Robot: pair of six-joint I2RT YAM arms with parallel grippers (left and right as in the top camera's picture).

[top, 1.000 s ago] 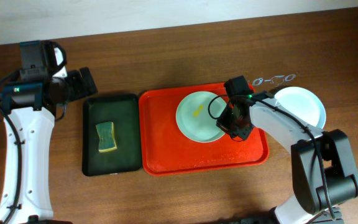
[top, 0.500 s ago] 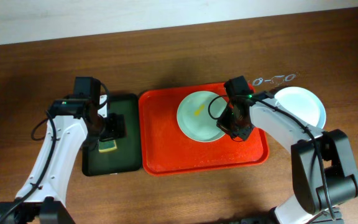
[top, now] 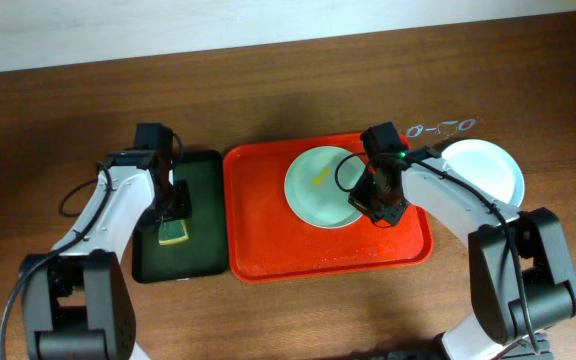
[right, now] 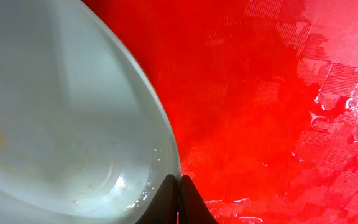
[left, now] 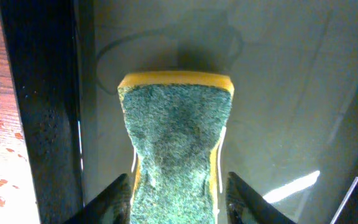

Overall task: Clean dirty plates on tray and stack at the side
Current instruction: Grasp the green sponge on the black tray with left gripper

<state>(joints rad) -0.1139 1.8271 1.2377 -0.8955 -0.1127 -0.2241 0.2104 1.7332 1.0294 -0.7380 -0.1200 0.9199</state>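
One pale mint plate [top: 313, 195] with a yellow smear [top: 320, 180] lies on the red-orange tray [top: 268, 240]. My right gripper [top: 376, 205] is at the plate's lower right edge. In the right wrist view its fingertips [right: 179, 190] are pressed together on the plate's rim [right: 166, 143]. My left gripper [top: 173, 215] is down over the green-and-yellow sponge [top: 173, 234]. In the left wrist view the sponge [left: 176, 137] lies between the jaws of the left gripper [left: 179, 199]. The left finger touches its side, and a thin gap shows at the right finger.
The sponge lies in a dark green tray [top: 203, 170] left of the red tray. A white plate [top: 488, 170] sits on the table at the right, with a pair of glasses [top: 443, 127] just behind it. The red tray's surface is wet [right: 316, 112].
My left arm swung in from the far left and came down over the sponge, and its jaws have narrowed around it. The right arm and the plate have not moved.
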